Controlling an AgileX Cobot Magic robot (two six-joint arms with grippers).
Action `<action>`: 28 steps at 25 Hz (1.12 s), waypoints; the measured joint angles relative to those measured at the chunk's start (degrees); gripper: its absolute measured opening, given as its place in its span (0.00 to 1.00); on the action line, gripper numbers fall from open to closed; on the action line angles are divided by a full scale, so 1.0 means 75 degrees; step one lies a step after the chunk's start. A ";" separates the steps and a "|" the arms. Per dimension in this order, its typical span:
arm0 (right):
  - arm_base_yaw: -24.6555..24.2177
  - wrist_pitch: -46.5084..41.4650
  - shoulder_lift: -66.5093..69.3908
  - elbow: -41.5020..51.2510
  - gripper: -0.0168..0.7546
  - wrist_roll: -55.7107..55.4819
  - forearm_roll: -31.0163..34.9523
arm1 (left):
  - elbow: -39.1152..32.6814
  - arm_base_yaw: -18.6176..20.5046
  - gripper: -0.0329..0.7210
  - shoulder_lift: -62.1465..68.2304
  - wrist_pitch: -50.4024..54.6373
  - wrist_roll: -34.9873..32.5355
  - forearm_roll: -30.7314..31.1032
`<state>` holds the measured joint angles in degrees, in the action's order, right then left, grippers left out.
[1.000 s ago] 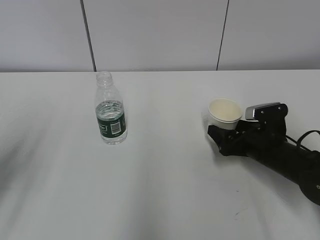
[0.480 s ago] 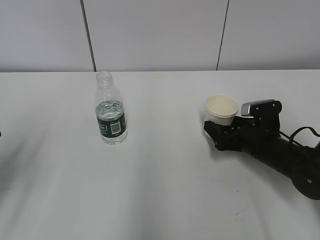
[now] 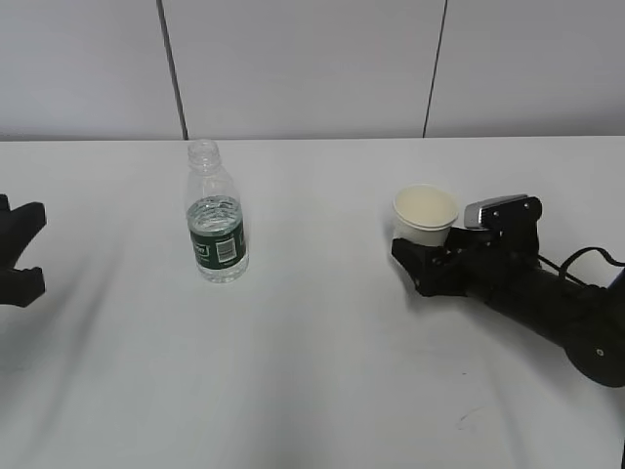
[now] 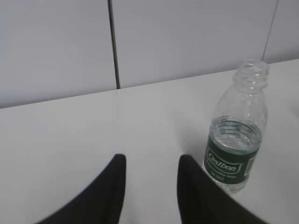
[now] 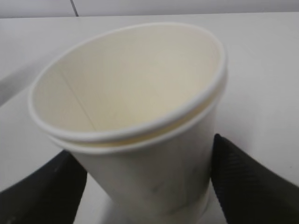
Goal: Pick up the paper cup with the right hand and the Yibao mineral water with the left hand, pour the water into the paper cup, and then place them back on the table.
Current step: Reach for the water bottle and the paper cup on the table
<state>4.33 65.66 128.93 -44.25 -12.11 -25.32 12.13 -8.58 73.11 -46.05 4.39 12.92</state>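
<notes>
The paper cup [image 3: 425, 215] shows right of centre against the table [image 3: 312, 371], low between the two open black fingers of the right hand [image 3: 430, 266]. In the right wrist view the paper cup [image 5: 135, 126] fills the frame, empty and tilted a little, with an open finger [image 5: 247, 182] on each side. So the right hand is open around the cup. Whether the cup's base rests on the table or is just clear of it cannot be told.

The Yibao mineral water [image 3: 215, 215] stands upright left of centre, well apart from the cup, uncapped, with the water [image 3: 217, 213] reaching to about the top of the green label. Nothing touches it.

The left hand [image 3: 20, 256] shows only at the far-left edge of the exterior view, with two dark fingers set apart and nothing between them. In its own wrist view the left hand [image 4: 149, 191] has its fingers spread, and the bottle [image 4: 238, 135] stands ahead and to the right of the gap, not yet between them.

My reading: the cup pick-up is under way but not finished, and the bottle pick-up is only starting. The next move calls for the right hand to close on the cup, and for the left hand to travel right until the bottle's label band sits between its fingers, then close firmly enough without squeezing water from the open neck.
</notes>
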 joint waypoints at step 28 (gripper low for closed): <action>0.0006 0.0080 0.0075 -0.0185 0.74 -0.0014 -0.0304 | 0.0420 0.0000 0.60 0.3520 -0.2554 0.0060 0.0923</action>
<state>4.37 66.26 129.49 -45.64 -12.21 -27.60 15.28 -8.58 99.51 -65.21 4.84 19.85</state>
